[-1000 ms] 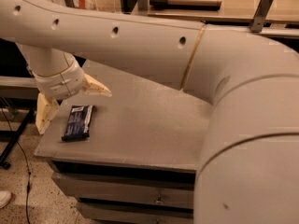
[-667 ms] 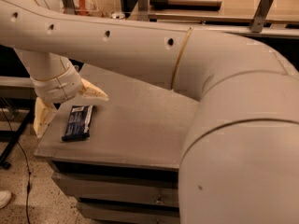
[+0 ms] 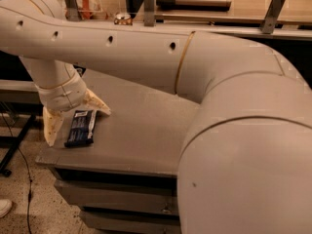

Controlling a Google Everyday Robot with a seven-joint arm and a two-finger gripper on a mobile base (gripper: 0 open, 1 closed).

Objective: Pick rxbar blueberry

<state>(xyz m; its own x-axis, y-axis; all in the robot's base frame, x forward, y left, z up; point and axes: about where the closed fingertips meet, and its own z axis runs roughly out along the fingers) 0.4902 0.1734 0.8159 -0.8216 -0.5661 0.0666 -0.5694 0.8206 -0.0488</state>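
A grey flat-topped table (image 3: 141, 135) with drawer fronts (image 3: 114, 199) beneath its front edge carries the scene. The one thing seen lying directly on the top is the rxbar blueberry (image 3: 80, 127), a dark navy wrapper with pale print. It lies flat near the 8 o'clock corner, close to the front and left edges, its long axis running roughly from 12 to 6 o'clock. The gripper (image 3: 74, 115) is down at that same corner. One pale finger is at the bar's 9 o'clock side, over the table's left edge, and the other is at the bar's 1 o'clock end, so the fingers are spread apart.
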